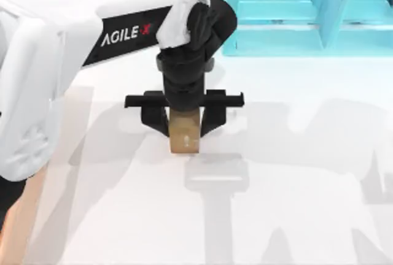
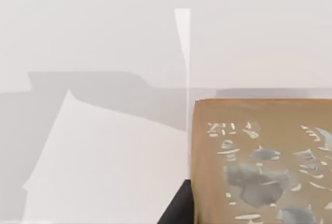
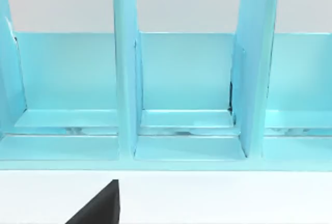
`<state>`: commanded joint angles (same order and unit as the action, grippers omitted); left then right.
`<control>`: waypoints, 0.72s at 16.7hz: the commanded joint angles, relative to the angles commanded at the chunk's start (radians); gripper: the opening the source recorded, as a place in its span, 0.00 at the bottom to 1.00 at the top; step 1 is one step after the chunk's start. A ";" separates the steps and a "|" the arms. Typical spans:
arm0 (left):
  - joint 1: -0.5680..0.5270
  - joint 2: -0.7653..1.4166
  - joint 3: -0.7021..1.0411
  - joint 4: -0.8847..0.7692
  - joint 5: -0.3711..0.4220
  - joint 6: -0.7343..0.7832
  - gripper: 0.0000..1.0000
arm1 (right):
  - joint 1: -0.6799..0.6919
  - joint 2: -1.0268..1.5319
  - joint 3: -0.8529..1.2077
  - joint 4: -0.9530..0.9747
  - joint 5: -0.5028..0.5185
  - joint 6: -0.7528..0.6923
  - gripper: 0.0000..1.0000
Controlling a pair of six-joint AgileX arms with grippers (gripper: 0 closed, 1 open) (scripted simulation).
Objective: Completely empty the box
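Golden-brown cube [image 1: 184,135] pinched by the left gripper [image 1: 184,131] above the white table [image 1: 295,173].

Fingers press on either side of the cube near the table's middle, apart from the cyan shelf unit [image 1: 288,13] at the far edge; an orange-brown strip at the top view's lower left edge [image 1: 13,228] may be the box. Judged step: carrying an item clear of the box. Next move calls for spreading the fingers and releasing. Right gripper faces the shelf; whether spread or pressed together cannot be told.
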<state>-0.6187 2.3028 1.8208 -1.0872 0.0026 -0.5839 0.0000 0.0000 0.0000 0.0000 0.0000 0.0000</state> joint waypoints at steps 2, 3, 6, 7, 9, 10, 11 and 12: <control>0.000 0.000 0.000 0.000 0.000 0.000 0.45 | 0.000 0.000 0.000 0.000 0.000 0.000 1.00; 0.000 0.000 0.000 0.000 0.000 0.000 0.53 | 0.000 0.000 0.000 0.000 0.000 0.000 1.00; 0.000 0.000 0.000 0.000 0.000 0.000 0.75 | 0.000 0.000 0.000 0.000 0.000 0.000 1.00; 0.000 0.000 0.000 0.000 0.000 0.000 0.83 | 0.000 0.000 0.000 0.000 0.000 0.000 1.00; 0.000 0.000 0.000 0.000 0.000 0.000 0.98 | 0.000 0.000 0.000 0.000 0.000 0.000 1.00; 0.000 0.000 0.000 0.000 0.000 0.000 1.00 | 0.000 0.000 0.000 0.000 0.000 0.000 1.00; 0.000 0.000 0.000 0.000 0.000 0.000 1.00 | 0.000 0.000 0.000 0.000 0.000 0.000 1.00; 0.000 0.000 0.000 0.000 0.000 0.000 1.00 | 0.000 0.000 0.000 0.000 0.000 0.000 1.00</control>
<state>-0.6187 2.3028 1.8208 -1.0872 0.0026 -0.5839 0.0000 0.0000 0.0000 0.0000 0.0000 0.0000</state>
